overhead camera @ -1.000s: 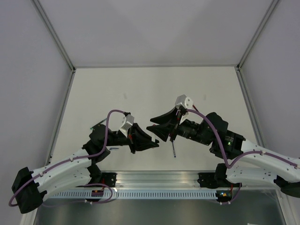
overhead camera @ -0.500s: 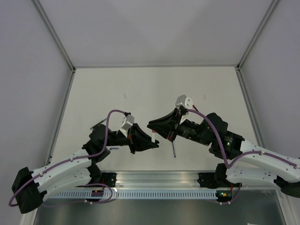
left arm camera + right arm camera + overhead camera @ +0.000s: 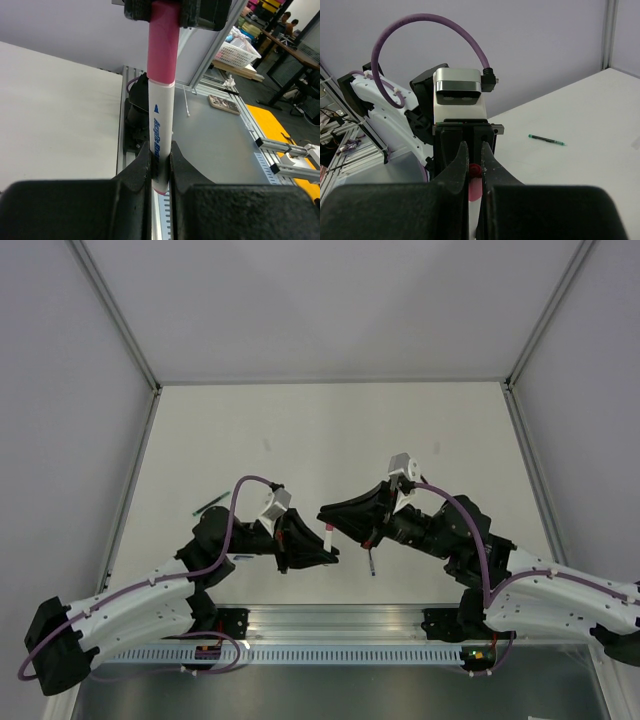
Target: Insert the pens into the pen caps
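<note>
A white pen with blue print stands between my two grippers, above the table's near middle. My left gripper is shut on its white barrel near the lower end. The pen's pink cap is clamped by my right gripper, whose jaws are shut on it, with the red tip between them. From above, the two grippers meet tip to tip around the pen. A green pen lies on the table far left. Another slim dark pen lies below the right gripper.
The white table is bounded by grey walls and an aluminium rail at the near edge, where both arm bases sit. Purple cables loop over both wrists.
My right gripper's jaws have shut on the pink cap of the white pen, and its wrist has dropped a little. The left gripper still holds the barrel, nearly unmoved.
</note>
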